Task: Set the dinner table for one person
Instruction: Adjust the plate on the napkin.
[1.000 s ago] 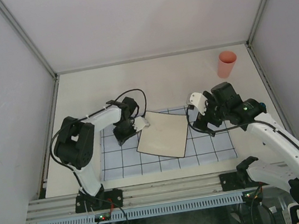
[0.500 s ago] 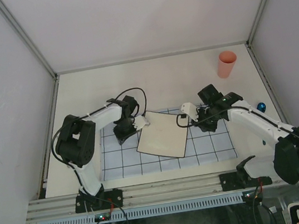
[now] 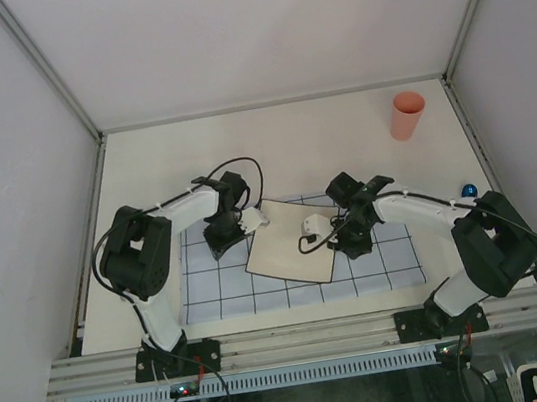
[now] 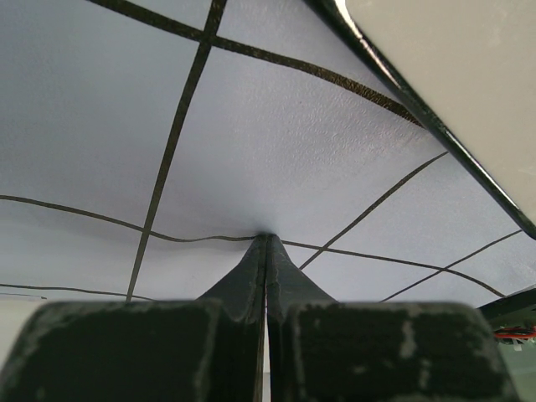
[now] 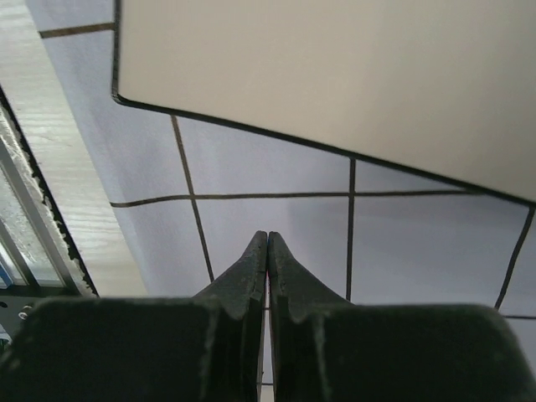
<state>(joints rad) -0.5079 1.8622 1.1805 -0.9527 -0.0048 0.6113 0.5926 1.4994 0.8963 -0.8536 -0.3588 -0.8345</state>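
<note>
The dinner table (image 3: 271, 150) carries a light-blue gridded cloth (image 3: 211, 290) with a square beige dark-rimmed plate (image 3: 290, 241) lying askew on it. My left gripper (image 3: 220, 245) stands at the plate's left. In the left wrist view it (image 4: 266, 239) is shut with its tips in the cloth (image 4: 251, 126), which puckers up to them; the plate (image 4: 469, 67) lies ahead to the right. My right gripper (image 3: 347, 246) is low beside the plate's right edge. It (image 5: 267, 236) is shut with nothing between its fingers, over the cloth (image 5: 276, 167) and short of the plate (image 5: 335, 75).
A pink cup (image 3: 407, 114) stands upright at the table's far right. A small blue object (image 3: 468, 190) lies by the right wall. Grey rails and pale walls bound the table on three sides; the near rail (image 5: 33, 209) shows in the right wrist view.
My right arm has swung left and down from above the cloth's right part to the plate's right edge, and its jaws have shut. The left arm has not moved.
</note>
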